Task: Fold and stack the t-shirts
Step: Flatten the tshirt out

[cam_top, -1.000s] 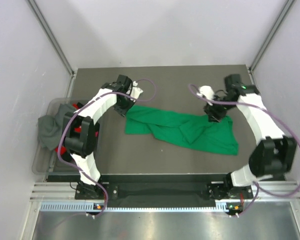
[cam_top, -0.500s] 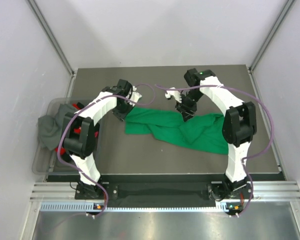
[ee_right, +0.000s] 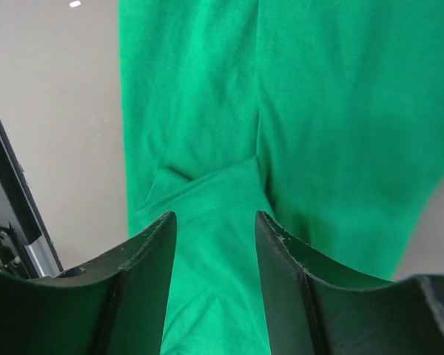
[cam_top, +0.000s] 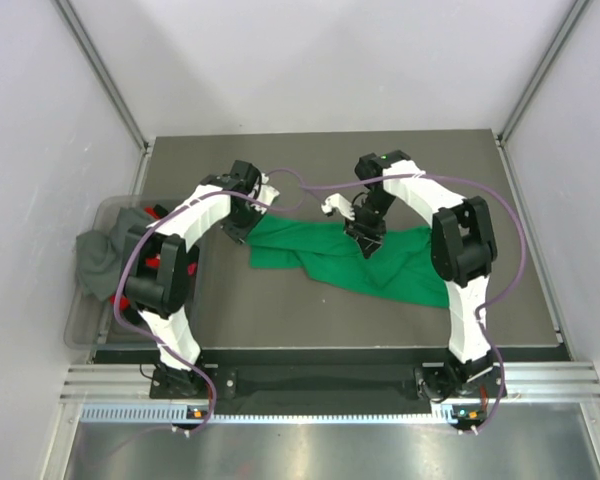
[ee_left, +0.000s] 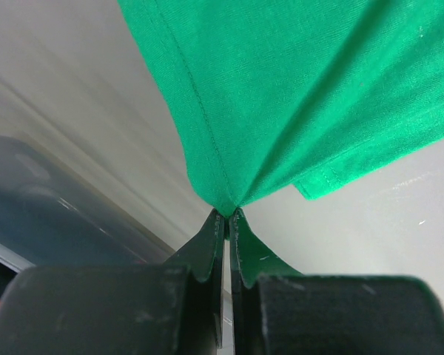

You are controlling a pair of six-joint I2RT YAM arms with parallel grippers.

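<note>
A bright green t-shirt point(cam_top: 360, 258) lies crumpled across the middle of the dark table point(cam_top: 280, 310). My left gripper point(cam_top: 242, 226) is shut on the shirt's left corner; in the left wrist view the cloth point(ee_left: 281, 96) fans out from the closed fingertips point(ee_left: 227, 216). My right gripper point(cam_top: 366, 243) is open and hovers over the shirt's upper middle; in the right wrist view the green cloth point(ee_right: 281, 111) with a folded sleeve lies between and below the spread fingers point(ee_right: 214, 222). A grey t-shirt point(cam_top: 102, 260) and a red one point(cam_top: 150, 262) sit in the bin at left.
A clear plastic bin point(cam_top: 85, 325) stands off the table's left edge, also showing in the left wrist view point(ee_left: 52, 200). Grey walls enclose the table on three sides. A metal rail point(cam_top: 330, 385) runs along the near edge.
My right arm has swung left from the shirt's right end to over its upper middle. The shirt's right end is now hidden behind that arm. My left gripper has held its place on the corner.
</note>
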